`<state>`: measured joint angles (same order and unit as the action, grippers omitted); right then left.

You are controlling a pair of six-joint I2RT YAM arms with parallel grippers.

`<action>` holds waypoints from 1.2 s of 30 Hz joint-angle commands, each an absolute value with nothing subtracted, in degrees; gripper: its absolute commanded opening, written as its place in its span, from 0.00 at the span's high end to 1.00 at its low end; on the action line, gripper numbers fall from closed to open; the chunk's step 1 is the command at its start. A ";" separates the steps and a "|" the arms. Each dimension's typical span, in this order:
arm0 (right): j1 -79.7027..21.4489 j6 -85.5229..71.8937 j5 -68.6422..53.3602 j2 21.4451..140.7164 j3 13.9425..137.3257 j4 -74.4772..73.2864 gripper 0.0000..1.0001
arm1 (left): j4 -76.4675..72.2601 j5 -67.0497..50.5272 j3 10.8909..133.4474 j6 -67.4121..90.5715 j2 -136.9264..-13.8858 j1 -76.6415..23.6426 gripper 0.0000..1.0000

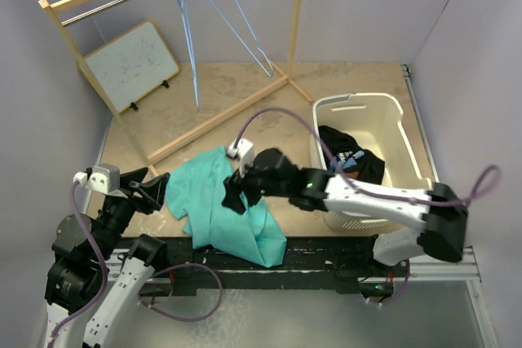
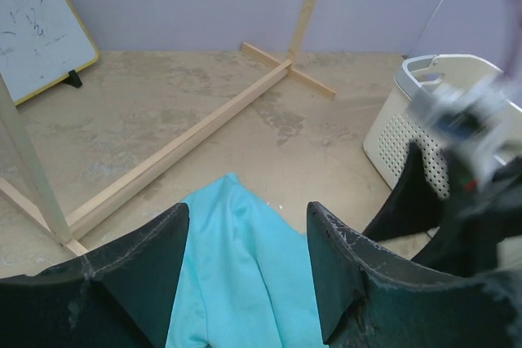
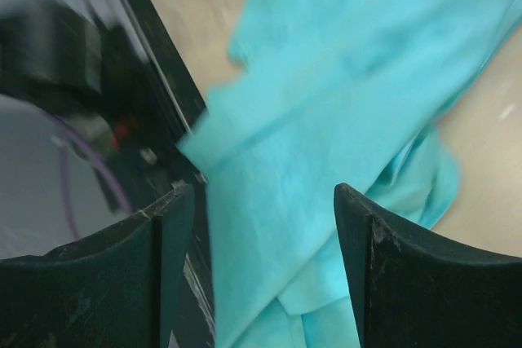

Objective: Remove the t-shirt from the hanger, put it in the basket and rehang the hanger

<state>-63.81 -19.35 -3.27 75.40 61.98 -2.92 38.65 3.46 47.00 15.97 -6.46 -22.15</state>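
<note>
Far left at the back, a small whiteboard (image 1: 134,65) leaned against the wall behind the wooden rack (image 1: 220,116). The left gripper (image 1: 155,187) sat high near the table's front left. From its wrist cam the fingers (image 2: 155,242) were spread a fair way apart with nothing between them, just pointing at the cloth's edge.

Up on the rack's rail hung thin wire hangers (image 1: 241,22), bare. The teal t-shirt (image 1: 220,213) was off them, lying crumpled on the table near the front, with its lower end draped over onto the black front rail (image 1: 326,246).

The right gripper (image 1: 235,199) hung right over the shirt's middle. The wrist view was blurry, but its jaws stood wide and the fabric lay below them, not pinched.

Over on the right, a white laundry basket (image 1: 397,120) had some dark clothes (image 1: 352,156) in it.
</note>
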 commanded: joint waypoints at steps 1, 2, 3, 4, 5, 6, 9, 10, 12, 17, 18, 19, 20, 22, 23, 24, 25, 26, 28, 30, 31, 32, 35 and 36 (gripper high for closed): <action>-66.66 -26.05 -4.28 85.49 55.96 4.94 0.28 | 36.50 3.99 47.01 17.00 -7.65 -22.11 0.37; -67.00 -26.45 -4.23 87.55 56.23 5.50 0.27 | 36.54 4.16 47.01 17.08 -7.58 -22.09 0.37; -67.24 -26.81 -4.15 89.53 56.55 5.96 0.27 | 36.63 4.34 47.02 17.20 -7.50 -22.06 0.37; -67.32 -27.29 -3.91 91.22 57.07 6.05 0.27 | 36.71 4.60 46.90 17.29 -7.34 -22.06 0.37; -67.49 -27.55 -3.92 92.92 57.20 6.25 0.27 | 36.80 4.79 47.00 17.33 -7.19 -22.07 0.37; -67.55 -27.64 -3.76 94.39 58.23 6.38 0.27 | 36.83 5.02 47.02 17.43 -7.01 -22.11 0.37; -67.75 -27.86 -2.90 98.12 60.52 5.65 0.26 | 37.03 5.48 47.01 17.63 -6.86 -22.06 0.37; -67.82 -27.91 -2.90 99.14 60.77 5.71 0.26 | 37.05 5.53 46.98 17.66 -6.87 -22.06 0.37; -67.92 -28.30 -2.31 100.77 61.19 5.47 0.26 | 37.00 5.67 46.97 17.67 -6.93 -22.06 0.37; -68.03 -31.37 6.49 104.77 63.57 0.35 0.27 | 37.04 5.74 47.02 17.62 -7.18 -22.06 0.37; -68.03 -32.38 8.64 105.74 64.03 -1.04 0.27 | 37.09 5.72 46.96 17.65 -7.28 -22.06 0.37; -68.09 -33.09 10.58 106.38 64.45 -2.14 0.27 | 37.06 5.72 46.97 17.66 -7.26 -22.10 0.37; -68.04 -33.88 12.14 106.95 64.84 -3.62 0.28 | 37.11 5.71 46.97 17.67 -7.25 -22.07 0.37; -68.03 -35.27 13.57 108.01 65.47 -5.75 0.30 | 37.10 5.80 47.02 17.62 -7.24 -22.07 0.37; -68.04 -35.37 14.38 108.31 65.63 -6.17 0.34 | 37.14 5.80 47.02 17.66 -7.29 -22.06 0.37; -68.05 -35.25 13.60 108.42 65.39 -6.00 0.41 | 37.16 5.84 47.01 17.65 -7.25 -22.10 0.37; -68.04 -34.96 12.22 108.29 65.14 -5.42 0.54 | 37.10 5.85 46.95 17.71 -7.22 -22.11 0.37; -67.95 -34.88 12.59 107.88 64.72 -5.10 0.69 | 37.15 5.88 46.97 17.74 -7.21 -22.09 0.37; -67.88 -35.01 14.43 106.16 63.75 -4.95 0.92 | 37.14 5.89 46.98 17.75 -7.28 -22.06 0.37; -67.30 -35.19 16.74 102.36 62.02 -4.66 1.00 | 37.16 5.96 47.00 17.75 -7.25 -22.13 0.37; -66.55 -35.03 17.41 99.49 60.93 -4.37 1.00 | 37.11 5.93 47.02 17.75 -7.36 -22.07 0.37; -65.49 -34.89 17.71 94.98 59.94 -4.21 1.00 | 37.17 5.89 47.00 17.75 -7.38 -22.08 0.37; -59.39 -33.99 15.69 82.77 58.19 -4.00 1.00 | 37.13 5.76 46.96 17.67 -7.48 -22.07 0.37; -56.63 -33.45 14.51 78.56 58.18 -4.31 1.00 | 37.03 5.67 47.01 17.65 -7.55 -22.12 0.37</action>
